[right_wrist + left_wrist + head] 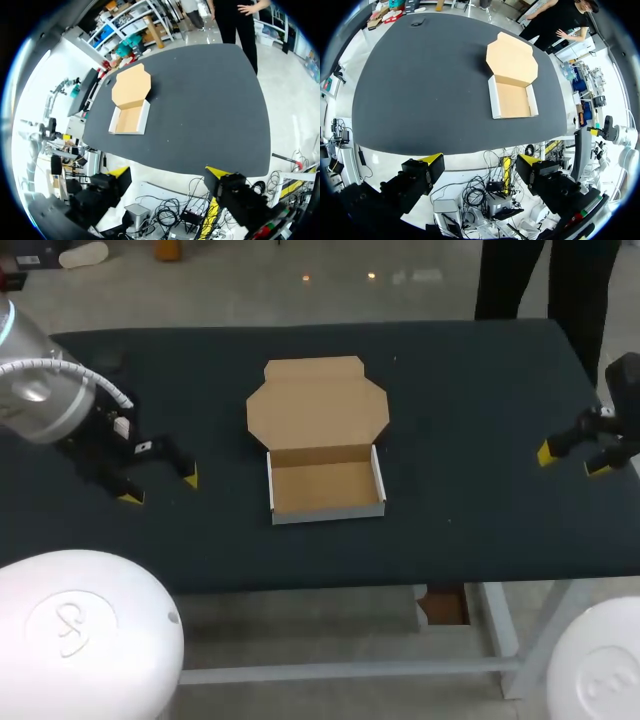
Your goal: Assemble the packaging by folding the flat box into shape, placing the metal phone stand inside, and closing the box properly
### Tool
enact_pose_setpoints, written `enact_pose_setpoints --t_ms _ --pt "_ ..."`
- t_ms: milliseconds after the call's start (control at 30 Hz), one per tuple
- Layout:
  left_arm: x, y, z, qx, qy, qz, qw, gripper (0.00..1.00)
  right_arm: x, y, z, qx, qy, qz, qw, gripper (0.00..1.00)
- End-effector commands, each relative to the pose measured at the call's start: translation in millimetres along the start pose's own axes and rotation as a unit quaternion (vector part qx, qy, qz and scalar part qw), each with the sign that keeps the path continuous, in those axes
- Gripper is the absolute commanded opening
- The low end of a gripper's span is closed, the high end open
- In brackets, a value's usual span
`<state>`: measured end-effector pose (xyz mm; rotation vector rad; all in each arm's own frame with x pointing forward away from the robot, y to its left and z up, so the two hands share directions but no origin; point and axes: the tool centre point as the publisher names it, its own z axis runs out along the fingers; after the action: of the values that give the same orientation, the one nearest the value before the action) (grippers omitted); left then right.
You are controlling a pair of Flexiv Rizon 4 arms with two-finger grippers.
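"Looking for the box (325,488)?"
"It's in the middle of the counter (480,400), with its lid (318,405) flat on the far side."
"Which tool is nearer?"
"The left tool (160,488). The right tool (571,461) is farther. Both are spread apart, empty."

Robotics lab, robot arms (45,395), black table (480,410)
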<state>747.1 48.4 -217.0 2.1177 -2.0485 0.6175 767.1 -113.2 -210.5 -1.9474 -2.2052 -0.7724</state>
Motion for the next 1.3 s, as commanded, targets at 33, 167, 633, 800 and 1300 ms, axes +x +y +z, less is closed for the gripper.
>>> enact_pose_setpoints --t_ms 33,167,633,800,1300 --pt "3.3 -11.8 9.1 -0.005 -0.017 -0.004 1.000 1.00 0.5 -0.1 -1.5 0.001 0.001 0.000 1.000 1.00" --pt "-1.7 -22.8 20.0 -0.002 -0.034 -0.013 0.999 1.00 0.5 -0.1 -1.5 0.001 0.001 0.000 1.000 1.00" --pt "-41.5 -74.7 59.5 -0.010 -0.085 -0.024 0.996 1.00 0.5 -0.1 -1.5 0.001 0.001 0.000 1.000 1.00" --pt "-61.2 -94.1 70.6 -0.017 -0.096 -0.028 0.995 1.00 0.5 -0.1 -1.5 0.001 0.001 0.000 1.000 1.00" --pt "-108.8 -149.1 92.4 -0.042 -0.125 -0.047 0.990 1.00 0.5 -0.1 -1.5 0.001 0.001 0.000 1.000 1.00"
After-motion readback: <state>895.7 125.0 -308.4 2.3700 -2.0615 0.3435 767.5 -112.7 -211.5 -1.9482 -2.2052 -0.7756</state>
